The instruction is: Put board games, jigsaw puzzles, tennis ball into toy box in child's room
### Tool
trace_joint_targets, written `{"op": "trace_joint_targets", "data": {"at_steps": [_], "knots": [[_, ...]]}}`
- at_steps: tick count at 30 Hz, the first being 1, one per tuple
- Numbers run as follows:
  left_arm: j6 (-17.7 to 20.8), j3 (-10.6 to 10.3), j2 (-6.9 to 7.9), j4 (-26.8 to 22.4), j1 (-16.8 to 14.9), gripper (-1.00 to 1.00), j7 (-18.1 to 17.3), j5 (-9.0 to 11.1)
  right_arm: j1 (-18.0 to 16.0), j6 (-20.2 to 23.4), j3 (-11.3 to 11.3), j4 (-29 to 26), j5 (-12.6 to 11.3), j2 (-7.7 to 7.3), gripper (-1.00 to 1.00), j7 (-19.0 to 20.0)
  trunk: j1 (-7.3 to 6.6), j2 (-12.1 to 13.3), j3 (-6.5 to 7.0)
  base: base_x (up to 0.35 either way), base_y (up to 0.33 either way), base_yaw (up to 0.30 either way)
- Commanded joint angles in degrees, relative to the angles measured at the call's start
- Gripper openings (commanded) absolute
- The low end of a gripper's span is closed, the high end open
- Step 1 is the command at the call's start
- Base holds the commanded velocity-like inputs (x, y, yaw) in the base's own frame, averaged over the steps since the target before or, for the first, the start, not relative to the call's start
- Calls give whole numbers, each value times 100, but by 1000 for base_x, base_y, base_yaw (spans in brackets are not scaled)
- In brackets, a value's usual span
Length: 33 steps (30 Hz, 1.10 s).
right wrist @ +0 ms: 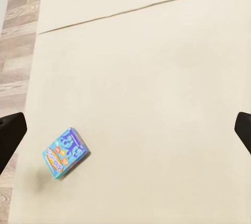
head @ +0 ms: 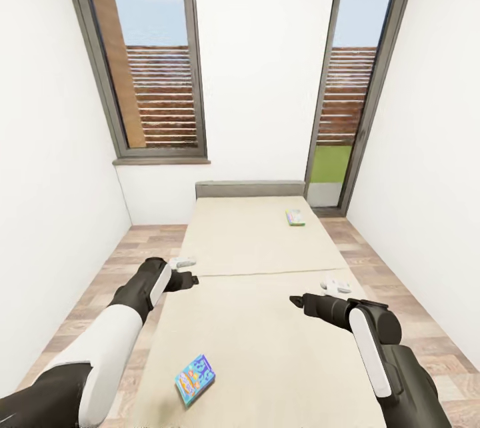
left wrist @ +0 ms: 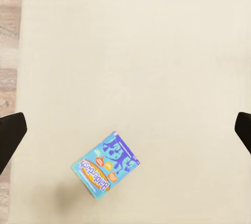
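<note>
Both tools hang over the bed with nothing in them. My left tool [head: 189, 271] sits above the bed's left edge near the mattress seam, and the right tool [head: 335, 287] is out over the right side at about the same depth. From each wrist camera I see only the dark tips of the fingers at the far edges of the picture, set wide apart, so I read both as fully open and empty.

Nearest to me is the smaller blue board game [head: 195, 379], lying flat and turned at an angle on the near half of the beige mattress, towards its left side. It shows clearly under my left wrist camera [left wrist: 105, 165] and again under the right one [right wrist: 65, 153], with bare mattress all round it. A second board game [head: 295, 217], pale with a green edge, lies flat far up the bed [head: 267, 321] on the right, close to the grey headboard [head: 250, 188]. The two are well apart, one at each end.

So I count two board games here, both untouched on the bed. From how things lie I judge the bed half of the job not yet begun: neither game is gripped or lifted, and both must be carried to the toy box.

Around the bed there is wood-look floor [head: 100, 295] on both sides, white walls, a window [head: 150, 48] at left and a tall glazed door [head: 357, 75] at right.
</note>
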Motion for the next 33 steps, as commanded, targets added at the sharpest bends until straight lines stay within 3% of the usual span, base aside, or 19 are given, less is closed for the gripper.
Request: {"op": "trace_joint_targets", "data": {"at_steps": [1, 6, 11, 16, 33], "knots": [[-3, 32, -6, -2, -10, 100, 14, 23, -7, 28, -12, -5, -3, 3, 100, 9, 4, -14, -23, 0, 0, 0], [-360, 24, -11, 92, -8, 100, 17, 31, -9, 28, -12, -6, -2, 3, 100, 11, 4, -14, -70, 0, 0, 0], [-939, 25, -9, 599, -2, 100, 23, 28, -9, 28, -12, -13, -1, 2, 100, 6, 4, -14, -117, 0, 0, 0], [-1273, 26, -9, 843, 0, 100, 50, 6, -9, 28, -12, -15, -1, 3, 100, 5, 4, -14, -164, 0, 0, 0], [-1374, 13, -6, 903, 0, 100, 39, 15, -14, 28, -12, -13, -2, 4, 100, 4, 4, -14, -324, 0, 0, 0]]}}
